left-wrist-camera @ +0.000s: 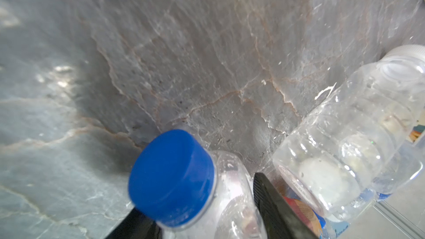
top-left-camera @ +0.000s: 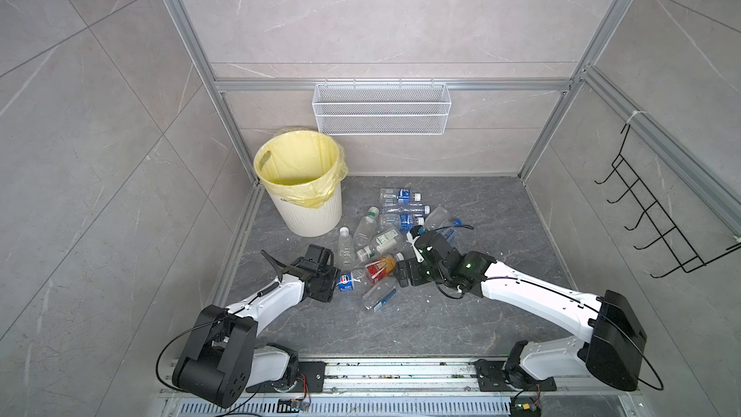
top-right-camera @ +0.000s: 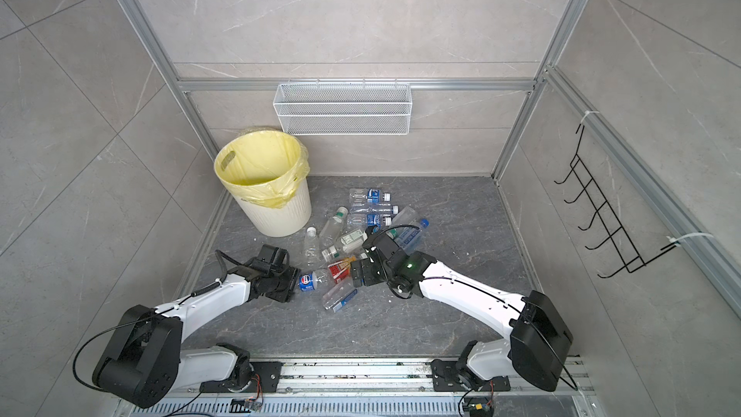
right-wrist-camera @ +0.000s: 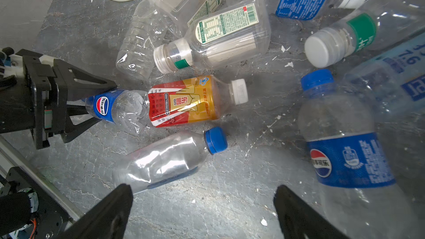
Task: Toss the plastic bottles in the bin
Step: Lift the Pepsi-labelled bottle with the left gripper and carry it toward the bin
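Observation:
Several plastic bottles lie in a heap on the grey floor right of the bin [top-left-camera: 308,214] [top-right-camera: 276,214], a cream ribbed bucket with a yellow bag. My left gripper [top-left-camera: 336,280] [top-right-camera: 297,280] [left-wrist-camera: 197,196] is shut on a clear Pepsi-labelled bottle [top-left-camera: 348,280] [right-wrist-camera: 108,105] just below its blue cap [left-wrist-camera: 172,180]; the bottle still rests on the floor. Touching it lies an orange-red labelled bottle [top-left-camera: 379,266] [right-wrist-camera: 184,101]. My right gripper [top-left-camera: 403,274] [right-wrist-camera: 203,190] hangs open over bare floor beside a clear blue-capped bottle [right-wrist-camera: 165,159], with nothing between its fingers.
A white wire basket [top-left-camera: 381,108] hangs on the back wall above the heap. A black wire rack [top-left-camera: 657,214] is fixed to the right wall. An aluminium frame rail [top-left-camera: 236,242] runs along the floor's left edge beside the bin.

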Motion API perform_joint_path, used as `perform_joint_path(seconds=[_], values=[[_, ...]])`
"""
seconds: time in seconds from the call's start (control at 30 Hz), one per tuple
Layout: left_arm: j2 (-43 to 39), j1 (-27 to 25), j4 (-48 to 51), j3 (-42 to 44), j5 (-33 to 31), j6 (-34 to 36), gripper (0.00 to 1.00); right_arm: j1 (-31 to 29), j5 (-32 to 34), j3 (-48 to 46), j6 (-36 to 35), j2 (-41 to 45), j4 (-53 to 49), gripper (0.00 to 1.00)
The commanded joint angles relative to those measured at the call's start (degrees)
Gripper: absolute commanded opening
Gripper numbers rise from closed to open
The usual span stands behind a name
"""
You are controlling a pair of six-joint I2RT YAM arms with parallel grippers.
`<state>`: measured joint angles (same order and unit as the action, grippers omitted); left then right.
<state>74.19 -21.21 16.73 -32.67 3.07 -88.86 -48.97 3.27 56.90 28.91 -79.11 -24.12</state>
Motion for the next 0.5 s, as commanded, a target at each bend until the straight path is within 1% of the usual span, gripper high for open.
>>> perform_joint_path(seconds=[0.0, 0.23, 0.47], values=[[-1.1, 0.2, 2.7, -1.9, -0.7, 4.2, 0.52, -0.3, 1.1, 1.0, -0.7, 0.1, -0.3, 1.00], [-4.7, 0.2, 6.2, -5.1, -2.6, 12.0, 0.49, -0.4, 0.8, 2.2, -0.8, -0.3, -0.2, 1.00], [-10.7, 0.2, 3.0, -8.0, -1.7, 23.4, 0.48, -0.4, 0.8, 4.7, -0.7, -0.1, -0.6, 1.00]])
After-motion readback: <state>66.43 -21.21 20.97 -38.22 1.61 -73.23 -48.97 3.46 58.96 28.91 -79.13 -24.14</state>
